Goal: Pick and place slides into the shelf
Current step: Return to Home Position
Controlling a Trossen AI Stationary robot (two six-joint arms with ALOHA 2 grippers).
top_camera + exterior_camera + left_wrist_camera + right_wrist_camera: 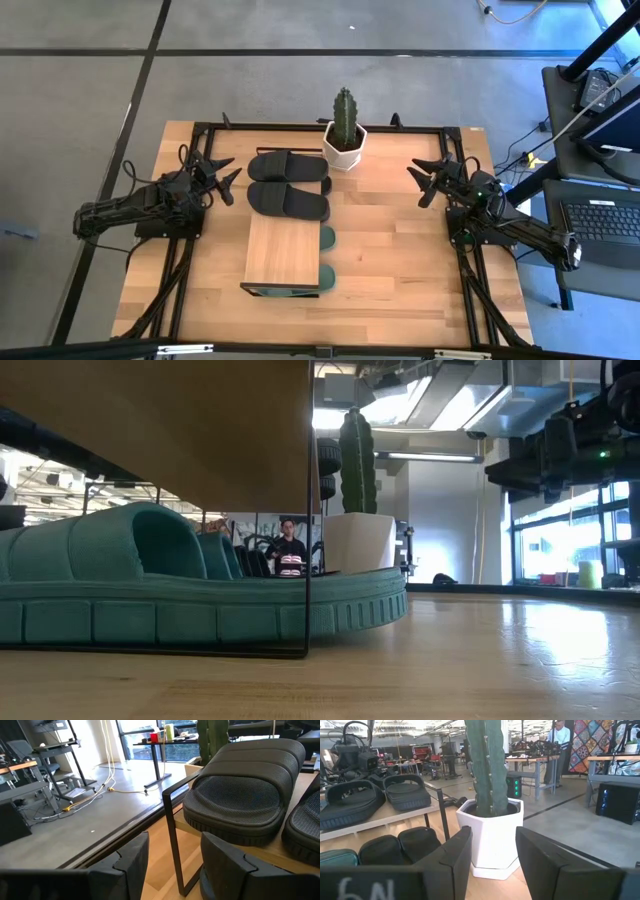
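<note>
High view: the shelf (283,250) carries two black slides (290,201) on its plank, and green slides (327,238) peek out from underneath. The left claw (230,173) and right claw (418,183) sit open and empty at the tabletop's (400,270) sides, so placing looks finished; only parking the arms seems left.

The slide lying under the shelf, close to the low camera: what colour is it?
The slide is teal green; the low view shows it best.

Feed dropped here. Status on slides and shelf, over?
Left gripper, right gripper at table sides, jaws open. Black slides atop shelf, green slides beneath. Cactus beside shelf, clear of both grippers.
</note>
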